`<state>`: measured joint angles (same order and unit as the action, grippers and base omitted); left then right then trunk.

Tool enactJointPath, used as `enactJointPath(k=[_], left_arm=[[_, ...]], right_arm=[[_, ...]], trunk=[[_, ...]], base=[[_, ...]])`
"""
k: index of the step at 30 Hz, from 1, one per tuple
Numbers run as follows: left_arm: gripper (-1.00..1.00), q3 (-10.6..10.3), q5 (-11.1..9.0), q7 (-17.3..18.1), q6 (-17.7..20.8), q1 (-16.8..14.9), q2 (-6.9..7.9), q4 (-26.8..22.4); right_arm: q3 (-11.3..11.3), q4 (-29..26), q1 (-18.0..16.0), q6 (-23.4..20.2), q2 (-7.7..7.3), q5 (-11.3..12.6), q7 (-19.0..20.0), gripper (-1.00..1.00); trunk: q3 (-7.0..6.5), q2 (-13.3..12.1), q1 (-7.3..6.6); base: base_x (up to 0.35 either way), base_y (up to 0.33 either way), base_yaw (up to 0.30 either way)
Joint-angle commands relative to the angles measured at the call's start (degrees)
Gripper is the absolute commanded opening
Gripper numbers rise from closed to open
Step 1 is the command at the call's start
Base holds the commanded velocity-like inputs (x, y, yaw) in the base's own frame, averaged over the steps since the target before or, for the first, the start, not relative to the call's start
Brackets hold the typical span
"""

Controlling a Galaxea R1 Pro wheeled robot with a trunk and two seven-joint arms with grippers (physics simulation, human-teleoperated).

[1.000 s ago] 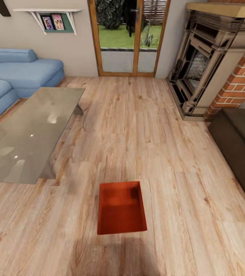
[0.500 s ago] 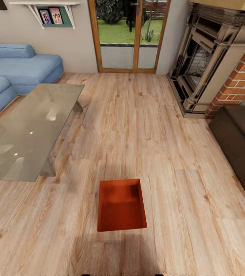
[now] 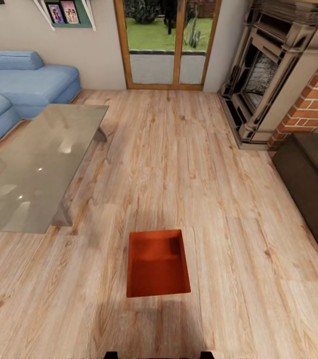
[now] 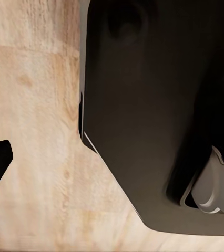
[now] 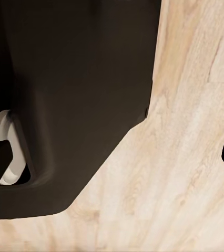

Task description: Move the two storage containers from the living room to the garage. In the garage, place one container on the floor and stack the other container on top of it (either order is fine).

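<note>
Count: 1 storage container (image 3: 158, 263) seen, orange-red, open-topped, nothing inside, flat on the plank floor (image 3: 189, 164) of the living rm, near the robot, well apart from 1 glass table (image 3: 34, 167), 1 blue sofa (image 3: 24, 85), 1 fireplace (image 3: 273, 75). Patio doors (image 3: 166, 45) cut off at top. Wrist views: dark robot body (image 4: 159, 105) over planks; finger tips cropped at edges, so grip state of either gripper can't be told.
</note>
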<state>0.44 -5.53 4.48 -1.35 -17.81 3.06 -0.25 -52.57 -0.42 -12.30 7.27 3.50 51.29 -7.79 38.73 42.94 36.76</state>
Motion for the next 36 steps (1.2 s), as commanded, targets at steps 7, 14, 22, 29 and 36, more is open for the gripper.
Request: enactJointPath(k=[7,14,22,29,36], left_arm=[[1.0,0.0,-0.6,0.28,-0.14,-0.03,0.02,0.07],[1.0,0.0,-0.57,0.29,-0.14,-0.03,0.02,0.07],[1.0,0.0,-0.58,0.28,-0.14,-0.03,0.02,0.07],[1.0,0.0,-0.59,0.28,-0.14,-0.03,0.02,0.07],[1.0,0.0,-0.62,0.27,-0.14,-0.03,0.02,0.07]], right_arm=[[-0.51,-0.01,0.0,0.11,0.01,0.48,-0.21,1.0],[-0.51,-0.01,0.0,0.11,0.01,0.48,-0.21,1.0],[-0.47,-0.01,0.0,0.11,0.01,0.48,-0.21,1.0],[-0.5,-0.01,0.0,0.11,0.01,0.48,-0.21,1.0],[-0.49,-0.01,0.0,0.11,0.01,0.48,-0.21,1.0]], trunk=[[0.68,0.04,0.01],[1.31,0.04,0.01],[2.04,0.04,0.01],[2.68,0.04,0.01],[3.32,0.04,0.01]], base=[[0.0,0.0,0.0],[0.0,0.0,0.0],[0.0,0.0,0.0],[0.0,0.0,0.0],[0.0,0.0,0.0]])
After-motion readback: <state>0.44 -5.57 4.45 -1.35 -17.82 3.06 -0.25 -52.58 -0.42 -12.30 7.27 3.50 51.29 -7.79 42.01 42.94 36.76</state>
